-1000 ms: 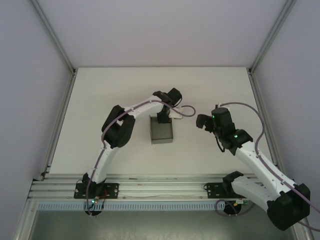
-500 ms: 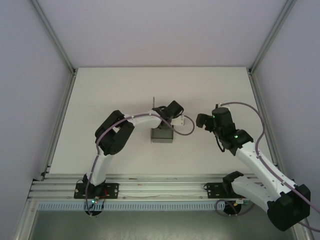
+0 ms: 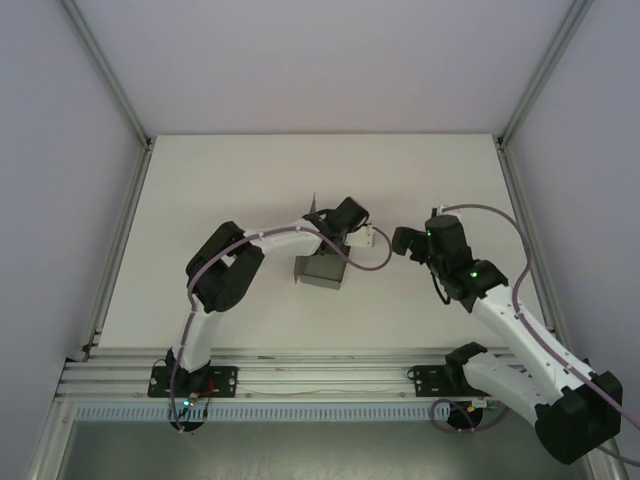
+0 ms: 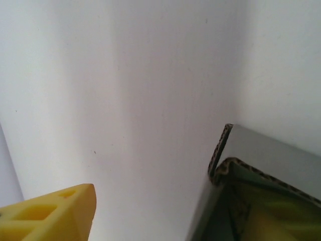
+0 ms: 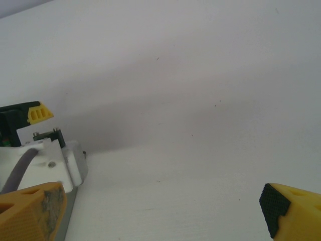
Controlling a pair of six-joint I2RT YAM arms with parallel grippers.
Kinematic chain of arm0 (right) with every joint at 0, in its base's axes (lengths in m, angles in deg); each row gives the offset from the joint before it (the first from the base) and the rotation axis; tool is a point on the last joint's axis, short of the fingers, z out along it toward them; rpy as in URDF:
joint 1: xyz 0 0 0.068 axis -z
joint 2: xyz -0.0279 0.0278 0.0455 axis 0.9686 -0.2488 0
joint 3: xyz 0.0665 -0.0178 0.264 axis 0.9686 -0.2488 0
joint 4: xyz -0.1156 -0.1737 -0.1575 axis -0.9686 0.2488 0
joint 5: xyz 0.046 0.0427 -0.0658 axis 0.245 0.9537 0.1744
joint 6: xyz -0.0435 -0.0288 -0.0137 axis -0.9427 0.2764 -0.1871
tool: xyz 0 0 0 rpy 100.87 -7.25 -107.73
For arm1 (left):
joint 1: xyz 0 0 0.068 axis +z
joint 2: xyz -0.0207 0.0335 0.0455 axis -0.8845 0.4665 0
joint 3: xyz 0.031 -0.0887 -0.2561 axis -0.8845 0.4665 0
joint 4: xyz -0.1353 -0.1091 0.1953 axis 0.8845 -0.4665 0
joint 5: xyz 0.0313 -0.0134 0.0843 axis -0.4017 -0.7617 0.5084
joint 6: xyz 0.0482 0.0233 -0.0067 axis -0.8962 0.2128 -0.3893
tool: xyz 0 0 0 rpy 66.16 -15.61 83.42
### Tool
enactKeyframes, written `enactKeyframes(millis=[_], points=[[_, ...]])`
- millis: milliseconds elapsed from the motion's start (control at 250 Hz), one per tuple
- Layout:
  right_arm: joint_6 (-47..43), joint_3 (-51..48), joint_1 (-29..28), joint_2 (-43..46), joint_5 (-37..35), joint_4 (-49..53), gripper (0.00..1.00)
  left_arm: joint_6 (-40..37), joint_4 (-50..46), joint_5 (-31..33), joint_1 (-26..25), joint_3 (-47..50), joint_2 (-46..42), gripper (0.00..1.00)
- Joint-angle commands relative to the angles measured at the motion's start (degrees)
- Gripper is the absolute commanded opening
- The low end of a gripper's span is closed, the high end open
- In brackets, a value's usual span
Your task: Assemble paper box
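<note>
On the white table [image 3: 200, 200], near its middle, found the grey paper box [image 3: 322, 270], open-topped. Found the left gripper [image 3: 328, 243] at its far wall, fingers apart; the right gripper [image 3: 402, 243] near, to its right, spread wide, empty.

The paper box [image 3: 320, 271] sits on the desk [image 3: 230, 180] near its middle, turned slightly askew to the desk edges. The left pincer [image 3: 326, 240] is at the box's far edge. In the left wrist view one of its fingers [image 4: 50, 216] stands left of the box's corner [image 4: 266, 160], with bare desk between them. The right pincer [image 3: 403, 243] is to the right of the box and apart from it, with only desk between its fingers.
</note>
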Motion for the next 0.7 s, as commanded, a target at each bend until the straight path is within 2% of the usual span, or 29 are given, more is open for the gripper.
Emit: enactKeyframes(millis=[0,40,52,256,404,488,620,696], points=[[-0.2,1.3,0.3,2.4,-0.2,0.3,1.0,0.1,-6.8,-4.1,-0.3,-3.1,-6.1,0.82],[-0.4,1.5,0.4,3.2,-0.5,0.7,1.0,0.6,-8.0,-5.1,-0.2,-3.8,-7.7,0.98],[-0.5,1.5,0.4,3.4,-0.7,0.9,1.0,0.7,-8.4,-5.3,-0.2,-4.0,-8.2,1.0],[-1.3,3.0,0.8,7.2,-3.4,3.8,1.0,7.3,-10.3,-8.8,1.3,-6.0,-16.2,1.0],[-2.7,3.4,1.0,6.2,-1.6,1.9,1.0,17.3,-2.5,-11.5,3.6,-3.7,-24.0,1.0],[-7.8,3.6,1.1,2.3,4.4,-1.2,1.0,26.9,4.2,-6.2,5.2,0.3,-28.9,1.0],[-22.6,7.3,-0.1,-10.9,22.8,-4.4,0.95,48.1,7.3,2.6,10.7,9.6,-37.2,1.0],[-28.1,12.8,-2.8,-21.4,22.6,-4.1,0.94,61.9,5.1,4.2,16.2,16.6,-40.7,1.0]])
